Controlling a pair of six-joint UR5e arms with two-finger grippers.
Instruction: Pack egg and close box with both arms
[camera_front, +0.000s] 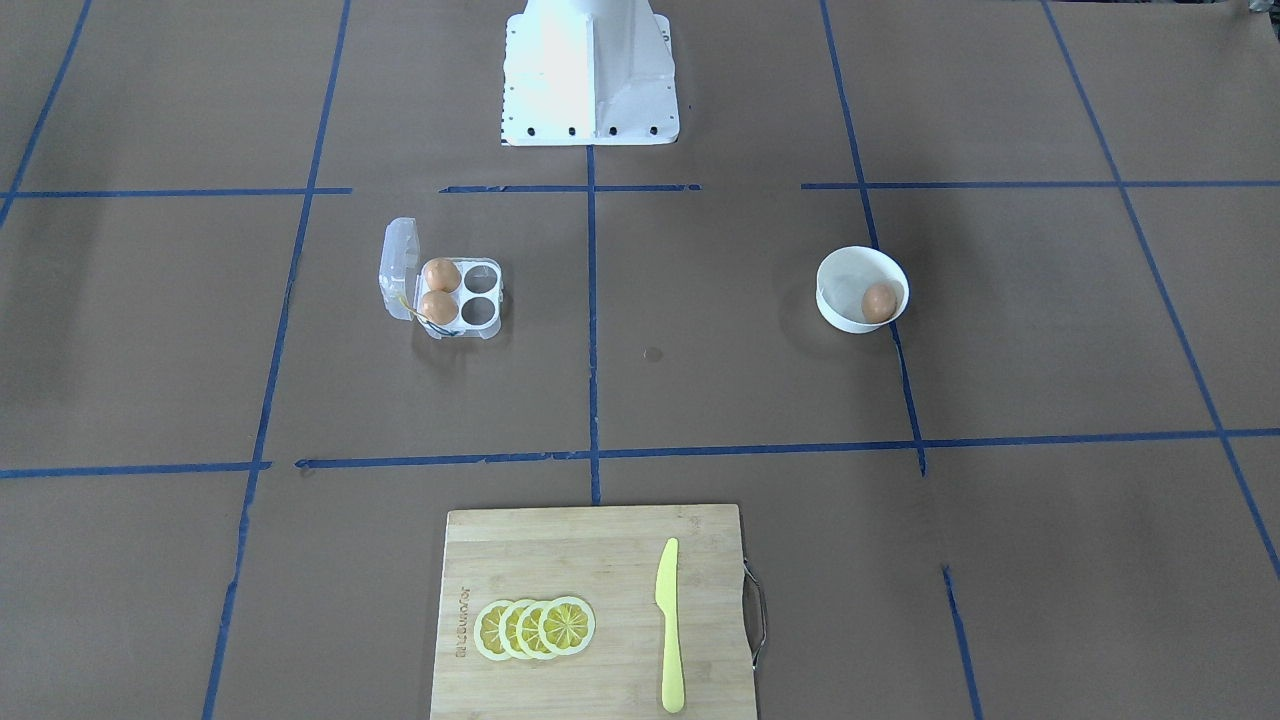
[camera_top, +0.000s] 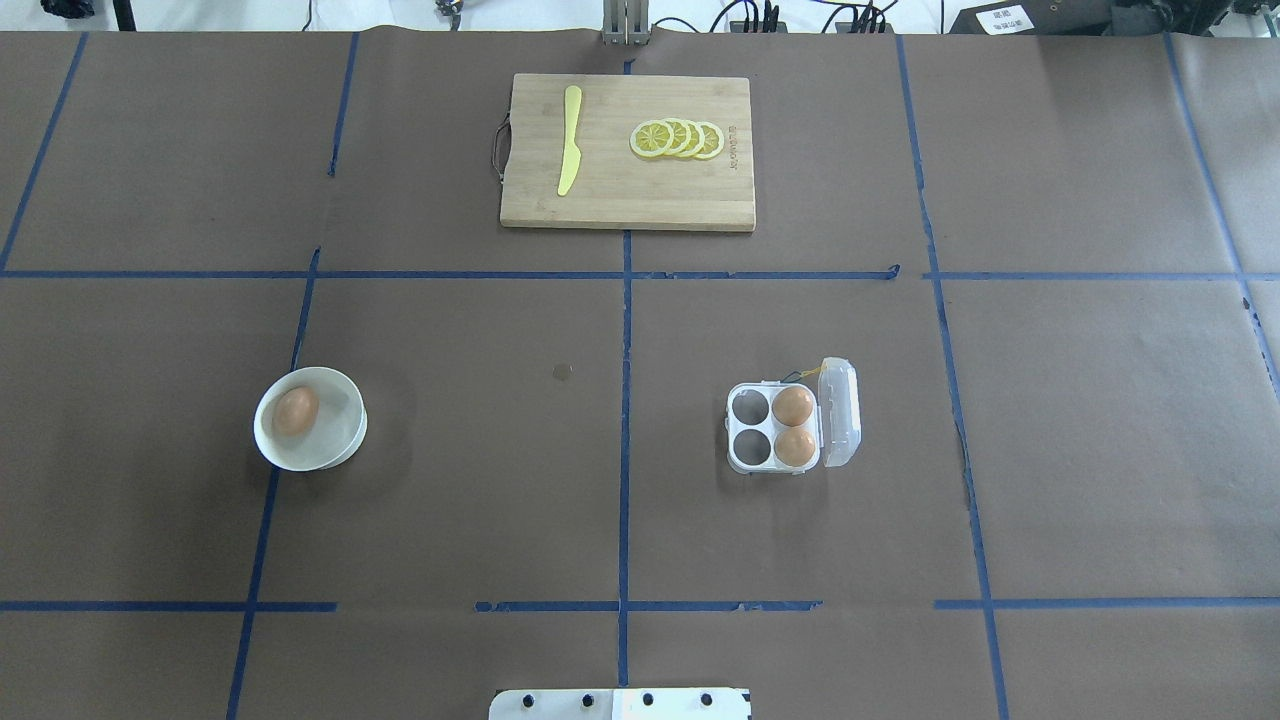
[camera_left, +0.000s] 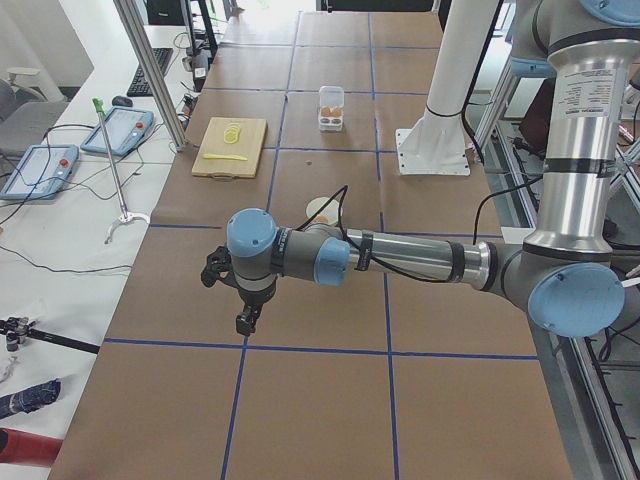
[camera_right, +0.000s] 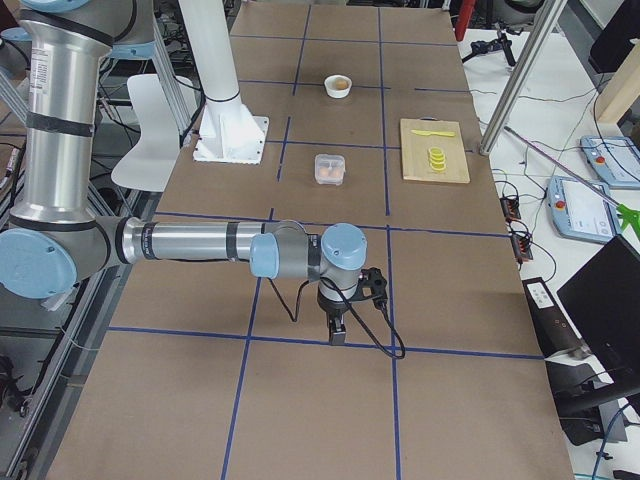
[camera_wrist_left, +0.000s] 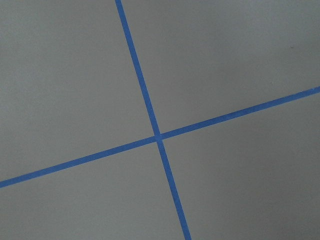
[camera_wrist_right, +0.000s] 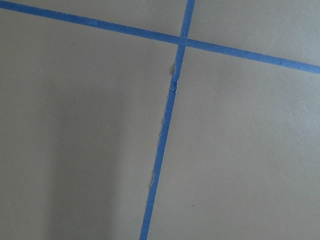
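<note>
Three eggs in all, just one to move. Far left: left tool (camera_left: 243, 318), hanging over bare brown worktop (camera_top: 480, 480) by a blue tape cross (camera_wrist_left: 159, 137), well apart from everything; cannot tell if spread or pressed together. Next along: round white bowl (camera_top: 338, 432), smooth and shiny, with the egg (camera_top: 296, 410) lying inside near the left wall. To do this step well: bring the left tool over the bowl, have it spread wide, come straight down, and pinch the egg softly round its fat middle. Smooth, hard, thin shell, so likely quick to slip, roll or crack. Lift well over the rim before going sideways. Middle, far side: flat wooden board (camera_top: 620, 195) with a yellow plastic knife (camera_top: 570, 140) and thin lemon slices (camera_top: 678, 138); best left alone. Further right: the box (camera_top: 728, 428), small, square, clear thin plastic, with four round cups. Two more eggs (camera_top: 793, 405) in the cups by the lid (camera_top: 840, 412), two empty cups (camera_top: 748, 405) on the bowl side. Lid standing open at the right edge, thin yellow string (camera_top: 800, 375) beside it. Lower the egg gently into an empty cup, then hold the light box down while folding the lid over. Far right: right tool (camera_right: 338, 325), over bare worktop, well apart from the box; cannot tell if spread or pressed together.
</note>
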